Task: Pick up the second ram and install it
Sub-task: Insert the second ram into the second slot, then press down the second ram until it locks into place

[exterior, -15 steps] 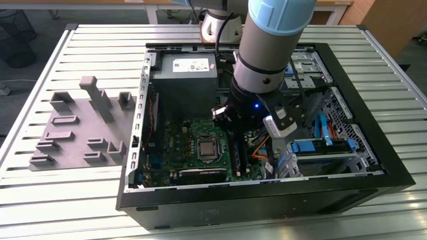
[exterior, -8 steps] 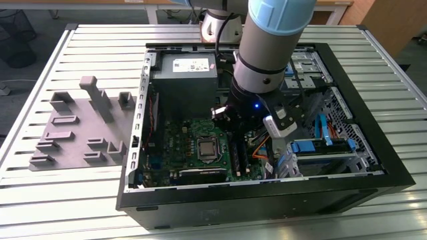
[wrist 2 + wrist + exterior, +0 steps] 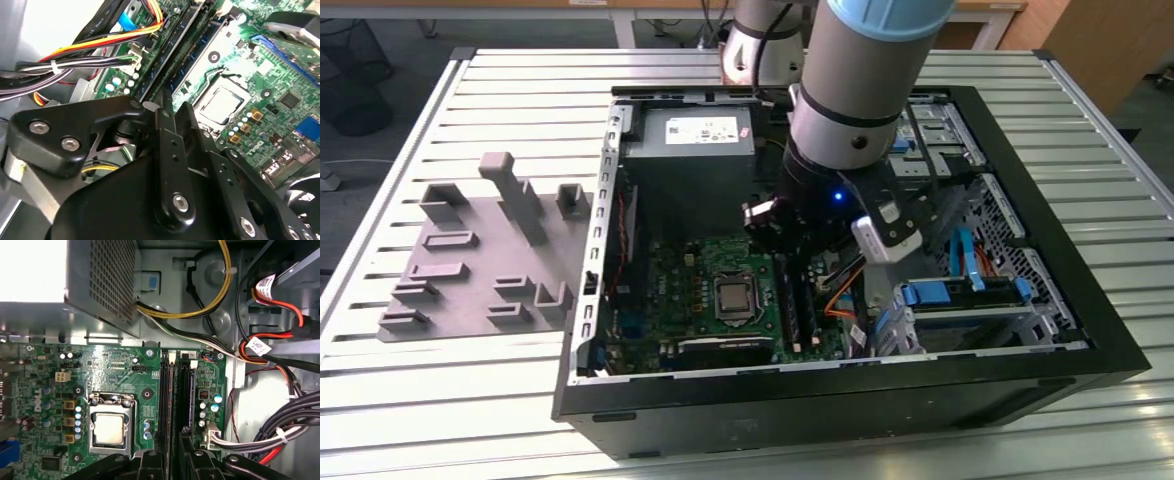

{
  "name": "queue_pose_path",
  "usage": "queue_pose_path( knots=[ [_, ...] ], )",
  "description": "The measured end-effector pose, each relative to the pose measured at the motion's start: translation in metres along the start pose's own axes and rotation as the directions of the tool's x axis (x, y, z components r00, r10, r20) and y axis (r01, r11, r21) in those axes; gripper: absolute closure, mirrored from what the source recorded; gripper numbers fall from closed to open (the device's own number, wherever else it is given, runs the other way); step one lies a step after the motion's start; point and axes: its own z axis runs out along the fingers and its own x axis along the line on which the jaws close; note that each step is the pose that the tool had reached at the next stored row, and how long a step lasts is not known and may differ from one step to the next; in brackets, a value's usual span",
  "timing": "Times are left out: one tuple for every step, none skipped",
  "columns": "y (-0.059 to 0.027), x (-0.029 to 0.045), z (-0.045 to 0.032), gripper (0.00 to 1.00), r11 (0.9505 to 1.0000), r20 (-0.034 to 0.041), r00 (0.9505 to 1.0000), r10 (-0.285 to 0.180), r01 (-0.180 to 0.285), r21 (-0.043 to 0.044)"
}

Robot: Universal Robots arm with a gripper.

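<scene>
The second ram [image 3: 165, 405] is a thin dark stick seen edge-on, standing along the motherboard slot nearest the processor socket [image 3: 110, 429]. In the second wrist view the second ram [image 3: 197, 47] runs away from the fingers over the same slot. My gripper [image 3: 170, 459] is part open around its near end, one black finger on each side. In the exterior view my gripper [image 3: 781, 240] reaches down inside the open computer case [image 3: 1067, 350], above the green motherboard [image 3: 680, 290]. A parallel slot [image 3: 185, 400] lies just beside the stick.
The grey power supply [image 3: 687, 150] sits close behind the arm. Bundled cables [image 3: 280, 430] and drive cages [image 3: 961, 300] crowd the slot side. A grey plastic fixture [image 3: 467, 260] with upright blocks lies on the slatted table at the exterior view's left.
</scene>
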Motion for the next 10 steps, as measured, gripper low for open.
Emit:
queue_pose_path(
  knots=[
    [0.0, 0.0, 0.0, 0.75, 1.0, 0.0, 1.0, 0.0, 0.0, 0.0001],
    [0.0, 0.0, 0.0, 0.75, 1.0, 0.0, 1.0, 0.0, 0.0, 0.0],
    [0.0, 0.0, 0.0, 0.81, 1.0, 0.0, 1.0, 0.0, 0.0, 0.0],
    [0.0, 0.0, -0.0001, 0.88, 1.0, 0.0, 1.0, 0.0, 0.0, 0.0001],
    [0.0, 0.0, -0.0002, 0.88, 1.0, -0.0001, 1.0, 0.0, 0.0, 0.0003],
    [0.0, 0.0, -0.0001, 0.89, 1.0, 0.0, 1.0, 0.0, 0.0, 0.0002],
    [0.0, 0.0, -0.0001, 0.89, 1.0, 0.0, 1.0, 0.0, 0.0, 0.0001],
    [0.0, 0.0, -0.0001, 0.89, 1.0, 0.0, 1.0, 0.0, 0.0, 0.0001],
    [0.0, 0.0, -0.0001, 0.89, 1.0, 0.0, 1.0, 0.0, 0.0, 0.0002],
    [0.0, 0.0, 0.0, 0.89, 1.0, -0.0001, 1.0, 0.0, 0.0, 0.0003]
  ],
)
